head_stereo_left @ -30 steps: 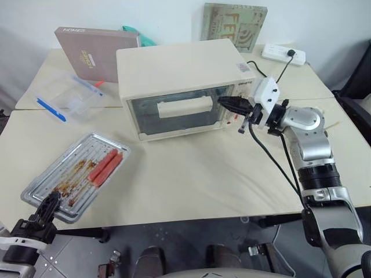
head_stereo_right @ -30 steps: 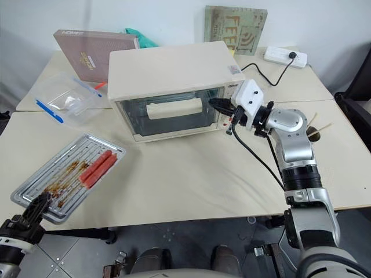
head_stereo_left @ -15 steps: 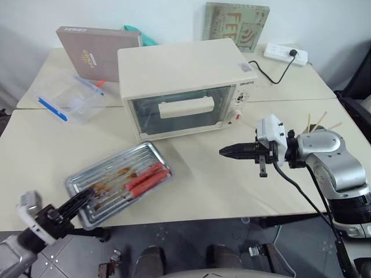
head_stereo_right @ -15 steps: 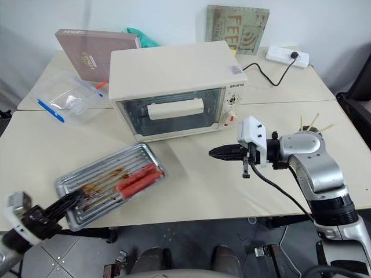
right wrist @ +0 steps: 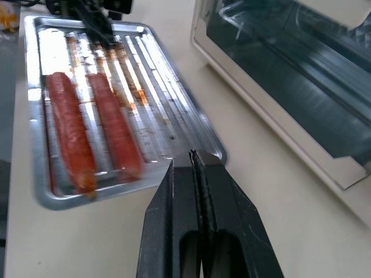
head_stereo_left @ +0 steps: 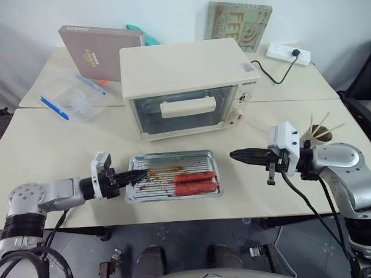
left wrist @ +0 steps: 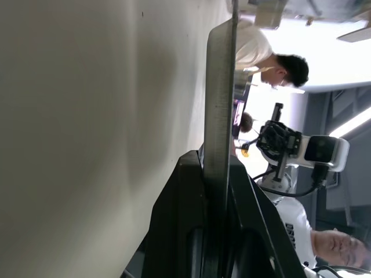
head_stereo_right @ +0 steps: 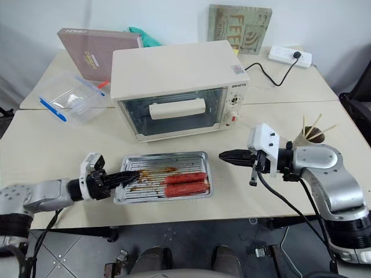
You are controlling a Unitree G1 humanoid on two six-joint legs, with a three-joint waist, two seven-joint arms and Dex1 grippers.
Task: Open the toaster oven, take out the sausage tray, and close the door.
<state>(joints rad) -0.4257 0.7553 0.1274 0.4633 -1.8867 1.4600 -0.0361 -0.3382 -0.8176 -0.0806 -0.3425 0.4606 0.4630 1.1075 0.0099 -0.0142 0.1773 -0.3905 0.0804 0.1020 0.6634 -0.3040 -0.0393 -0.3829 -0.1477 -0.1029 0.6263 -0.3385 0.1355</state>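
- The sausage tray point(head_stereo_left: 173, 176) rim is hiding the left pincer point(head_stereo_left: 138, 174) tips where they're clamping it.
- Glare's washing out the toaster oven point(head_stereo_left: 184, 86) inside behind the door point(head_stereo_left: 184, 111).
- The wall poster point(head_stereo_left: 240, 21) is just inside the view up top.

Both arms are silver-grey metal with rounded joint housings and black bands. The right gripper point(head_stereo_left: 236, 155) has two black tapered fingers; behind it sits a white boxy camera block, and a black cable loops back from there along the forearm. The left gripper point(head_stereo_left: 138, 174) has black fingers and a small white block behind.
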